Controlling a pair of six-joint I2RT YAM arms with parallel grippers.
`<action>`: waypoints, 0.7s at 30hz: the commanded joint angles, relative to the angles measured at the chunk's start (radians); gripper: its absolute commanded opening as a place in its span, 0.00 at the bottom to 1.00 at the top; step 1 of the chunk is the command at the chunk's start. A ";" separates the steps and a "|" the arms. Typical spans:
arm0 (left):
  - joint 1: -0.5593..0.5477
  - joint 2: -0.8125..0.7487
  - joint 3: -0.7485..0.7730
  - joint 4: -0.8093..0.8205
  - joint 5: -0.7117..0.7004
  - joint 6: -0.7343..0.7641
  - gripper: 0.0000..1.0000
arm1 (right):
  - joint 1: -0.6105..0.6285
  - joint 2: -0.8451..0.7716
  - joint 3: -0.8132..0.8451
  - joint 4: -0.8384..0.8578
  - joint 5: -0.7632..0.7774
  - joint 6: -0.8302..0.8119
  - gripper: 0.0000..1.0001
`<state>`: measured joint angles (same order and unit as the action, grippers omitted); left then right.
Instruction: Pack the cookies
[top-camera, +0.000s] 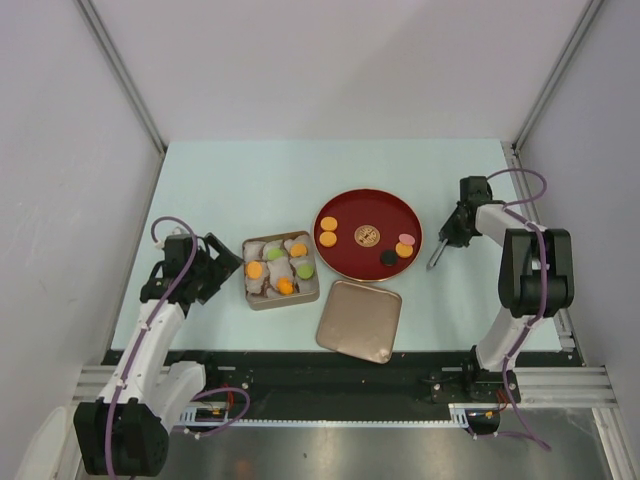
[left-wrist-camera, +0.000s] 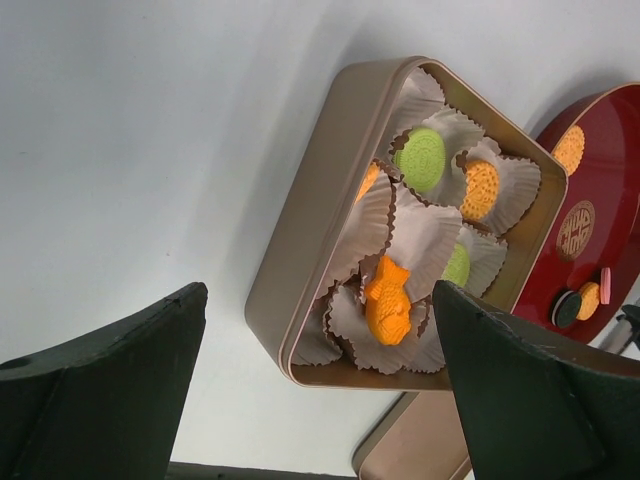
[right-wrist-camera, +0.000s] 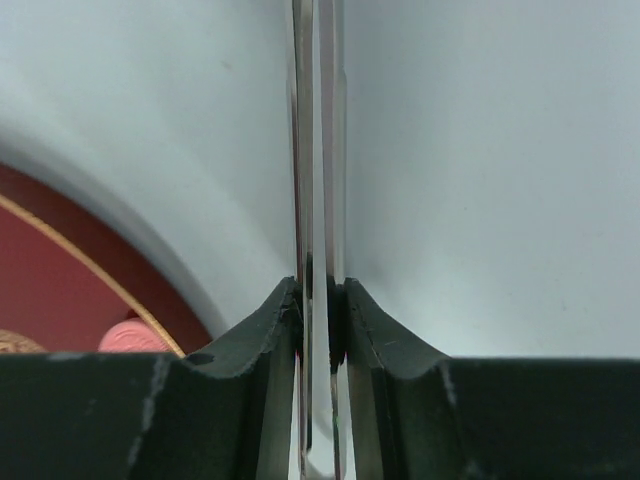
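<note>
Cookies (top-camera: 328, 238) are noted on the red plate (top-camera: 365, 205); the right tool (top-camera: 452, 235), clamped on metal tongs (top-camera: 437, 258) just right of it, is best lowered squarely over one cookie, the left tool (top-camera: 225, 265) being agape.

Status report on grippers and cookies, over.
Left gripper open by tin. Right gripper shut on tongs beside plate. Five cookies on plate, five in tin. Lid off, nothing blocking.

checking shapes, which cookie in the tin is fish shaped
The orange fish-shaped cookie, at the end of the tan square metal tin nearest the tan lid; the others, like the green round cookie, are discs.
</note>
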<state>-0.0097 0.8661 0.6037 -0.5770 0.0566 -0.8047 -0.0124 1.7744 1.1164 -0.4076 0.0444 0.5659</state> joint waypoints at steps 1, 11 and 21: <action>0.007 -0.026 -0.007 0.025 0.008 0.010 0.99 | -0.008 0.048 0.029 -0.049 -0.006 0.023 0.32; 0.007 -0.026 0.019 0.029 0.038 0.056 1.00 | 0.041 -0.088 -0.018 -0.049 0.003 0.054 0.68; 0.007 -0.035 0.044 0.012 0.028 0.091 1.00 | 0.310 -0.363 0.010 -0.155 0.120 -0.009 0.80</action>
<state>-0.0097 0.8558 0.6044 -0.5705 0.0826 -0.7486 0.1795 1.5135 1.1080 -0.5083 0.0792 0.5976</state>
